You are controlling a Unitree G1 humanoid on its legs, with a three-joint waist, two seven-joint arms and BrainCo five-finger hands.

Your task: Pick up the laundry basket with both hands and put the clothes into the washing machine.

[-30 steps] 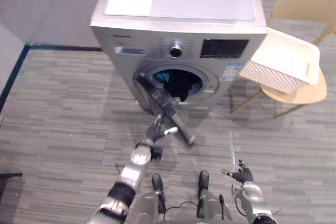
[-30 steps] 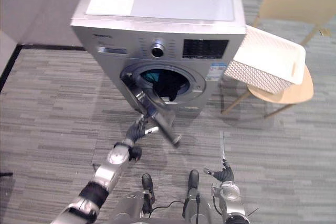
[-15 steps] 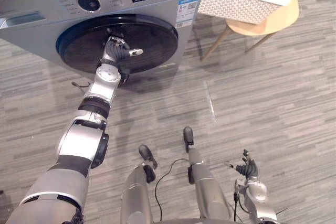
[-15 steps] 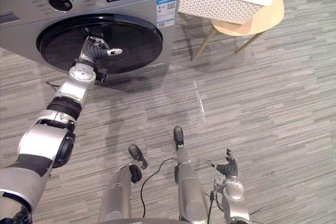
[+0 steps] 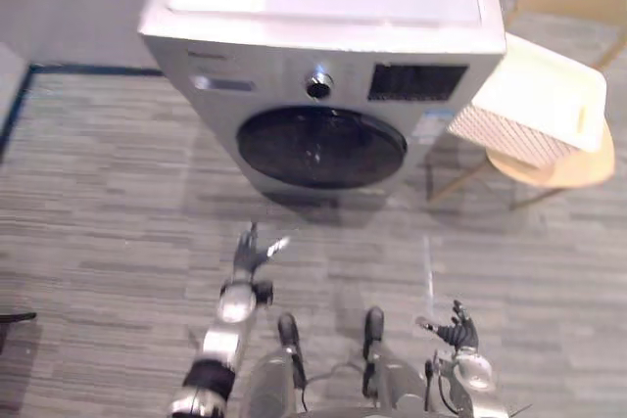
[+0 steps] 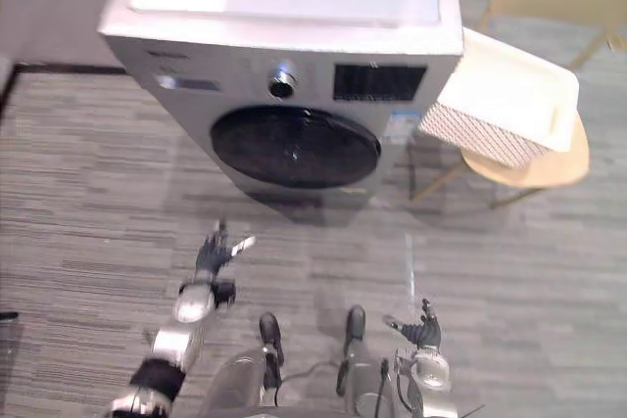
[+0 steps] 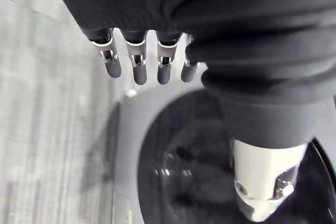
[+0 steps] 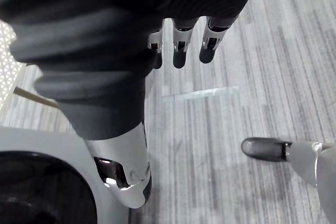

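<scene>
The silver washing machine (image 5: 323, 66) stands ahead with its round dark door (image 5: 323, 147) shut. To its right, a white mesh laundry basket (image 5: 534, 100) rests tilted on a wooden chair (image 5: 563, 168). My left hand (image 5: 250, 254) hovers open in front of the machine and below the door, apart from it. In the left wrist view its fingers (image 7: 139, 69) are straight and its thumb (image 7: 265, 192) points at the door (image 7: 199, 156). Low on the right, my right hand (image 5: 454, 332) hangs open over the floor, its fingers (image 8: 178, 51) relaxed and holding nothing.
Grey striped carpet floor lies all around the machine. A pale strip of tape (image 5: 429, 266) runs along the floor in front of the chair. A dark skirting line (image 5: 20, 110) marks the wall at the far left.
The door stood open with dark clothes in the drum; my left hand pushed it shut, then drew back down from it. The camera has lifted and pulled away.
</scene>
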